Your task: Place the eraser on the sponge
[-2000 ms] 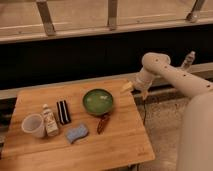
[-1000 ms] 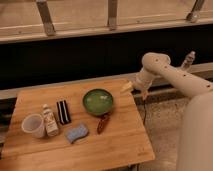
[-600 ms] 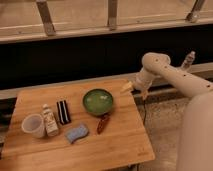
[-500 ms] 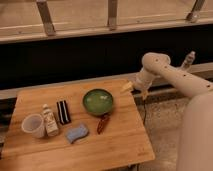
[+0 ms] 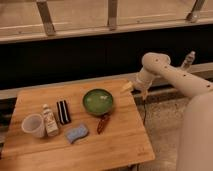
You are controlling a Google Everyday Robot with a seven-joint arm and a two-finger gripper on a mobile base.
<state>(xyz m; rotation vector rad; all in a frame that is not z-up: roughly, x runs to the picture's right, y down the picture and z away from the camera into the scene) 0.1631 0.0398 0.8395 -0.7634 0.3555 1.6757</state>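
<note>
The black eraser (image 5: 63, 111) with pale stripes lies on the wooden table (image 5: 120, 145), left of centre. The light blue sponge (image 5: 77, 133) lies flat just in front of it and slightly to the right, a small gap between them. My gripper (image 5: 127, 87) hangs at the table's far right edge, beyond the green bowl (image 5: 97, 101), well away from both eraser and sponge. Nothing shows in the gripper.
A small bottle (image 5: 49, 120) and a white cup (image 5: 33, 125) stand left of the eraser. A reddish-brown elongated object (image 5: 103, 123) lies in front of the bowl. My white arm (image 5: 175, 82) reaches in from the right. A dark wall with a railing runs behind.
</note>
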